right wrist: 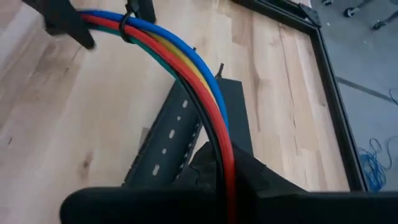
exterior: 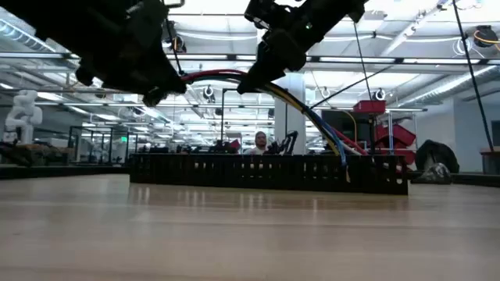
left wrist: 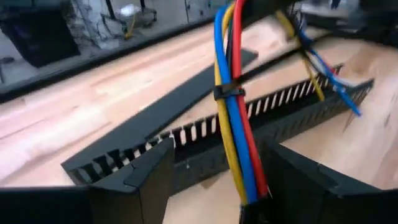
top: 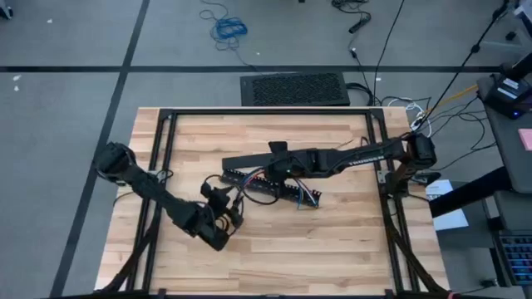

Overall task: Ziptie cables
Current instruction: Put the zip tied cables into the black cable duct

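The cables (exterior: pixel 212 76), a bundle of red, blue, yellow and green wires, run through the air between my two grippers above the long black slotted bar (top: pixel 278 189). My left gripper (top: pixel 221 216) is shut on the bundle's near part. My right gripper (top: pixel 268 172) is shut on it farther along. A thin dark ziptie (left wrist: pixel 229 92) circles the bundle between them, also seen as the ziptie (right wrist: pixel 127 25) in the right wrist view. Beyond my right gripper the wires' free ends (exterior: pixel 330 134) droop to the bar (exterior: pixel 266 172). My left gripper pinches the bundle (left wrist: pixel 247 186) between its two fingers, with the wires running forward out of the gap toward the other gripper. The held stretch is lifted clear of the table. My right gripper pinches the bundle (right wrist: pixel 224 177) between its fingers, farther along its length. From there the wires arc away to the ziptie and my left gripper (right wrist: pixel 62 18). The stretch between the grippers hangs clear of the table; the far ends slope down to the bar.
A flat black cover strip (top: pixel 249 158) lies on the wooden table just beyond the slotted bar. A black frame (top: pixel 166 116) runs round the table's edges. Bare wood (top: pixel 332 241) lies on the table's near side.
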